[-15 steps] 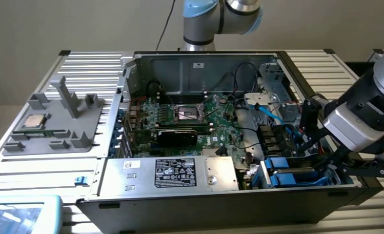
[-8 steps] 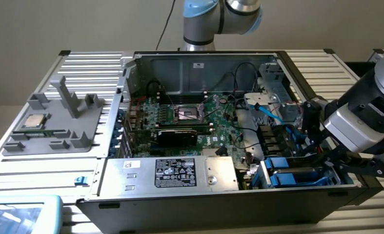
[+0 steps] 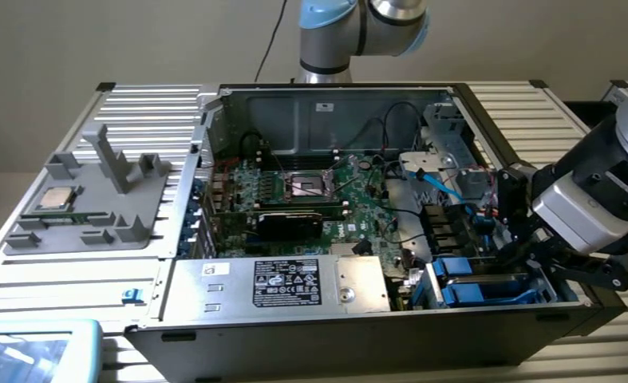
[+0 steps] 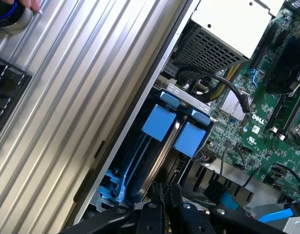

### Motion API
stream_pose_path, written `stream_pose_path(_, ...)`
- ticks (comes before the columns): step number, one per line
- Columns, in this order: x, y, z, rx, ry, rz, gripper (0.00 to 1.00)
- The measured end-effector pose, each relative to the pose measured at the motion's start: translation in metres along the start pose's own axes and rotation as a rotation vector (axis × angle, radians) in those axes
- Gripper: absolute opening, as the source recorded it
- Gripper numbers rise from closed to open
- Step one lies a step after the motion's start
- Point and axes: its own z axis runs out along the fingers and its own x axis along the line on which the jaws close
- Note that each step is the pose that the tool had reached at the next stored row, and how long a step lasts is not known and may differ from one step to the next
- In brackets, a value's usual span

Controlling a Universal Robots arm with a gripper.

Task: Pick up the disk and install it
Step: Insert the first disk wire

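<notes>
The disk stands on edge in the drive bay of the computer case, just ahead of the jaws. The jaws are clenched almost together at its near edge. I cannot tell whether they pinch it, or whether it is fully seated.

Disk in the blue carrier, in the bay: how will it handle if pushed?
Disk looks like a metal slab: probably rigid, heavy for its size. Its blue carrier is thin plastic; tabs likely flex when squeezed. On edge in the bay, between rails, it should slide rather than tip.
</notes>
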Motion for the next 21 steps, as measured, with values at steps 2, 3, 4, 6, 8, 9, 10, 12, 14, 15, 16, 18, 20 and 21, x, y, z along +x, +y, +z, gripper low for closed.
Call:
stream_pose_path(2,0.000,-0.0001,-0.0004,-0.0007,0.0013,0.000,0.16)
stream_pose_path(3,0.000,-0.0002,-0.0014,-0.0023,0.0045,0.000,0.16)
stream_pose_path(4,-0.001,-0.0003,-0.0032,-0.0048,0.0092,0.000,0.16)
stream_pose_path(6,-0.002,-0.0008,-0.0078,-0.0107,0.0206,0.001,0.16)
stream_pose_path(8,-0.005,-0.0021,-0.0112,-0.0183,0.0355,0.002,0.16)
stream_pose_path(9,-0.007,-0.0027,-0.0126,-0.0223,0.0432,0.002,0.16)
stream_pose_path(10,-0.008,-0.0032,-0.0138,-0.0266,0.0518,0.003,0.16)
stream_pose_path(12,-0.010,-0.0042,-0.0157,-0.0369,0.0717,0.004,0.16)
stream_pose_path(14,-0.012,-0.0054,-0.0169,-0.0471,0.0915,0.005,0.16)
stream_pose_path(15,-0.014,-0.0061,-0.0176,-0.0512,0.0995,0.005,0.16)
stream_pose_path(16,-0.015,-0.0068,-0.0180,-0.0548,0.1066,0.006,0.16)
stream_pose_path(18,-0.017,-0.0078,-0.0182,-0.0609,0.1184,0.006,0.16)
stream_pose_path(20,-0.019,-0.0087,-0.0179,-0.0659,0.1281,0.007,0.16)
stream_pose_path(21,-0.020,-0.0092,-0.0177,-0.0681,0.1325,0.007,0.16)
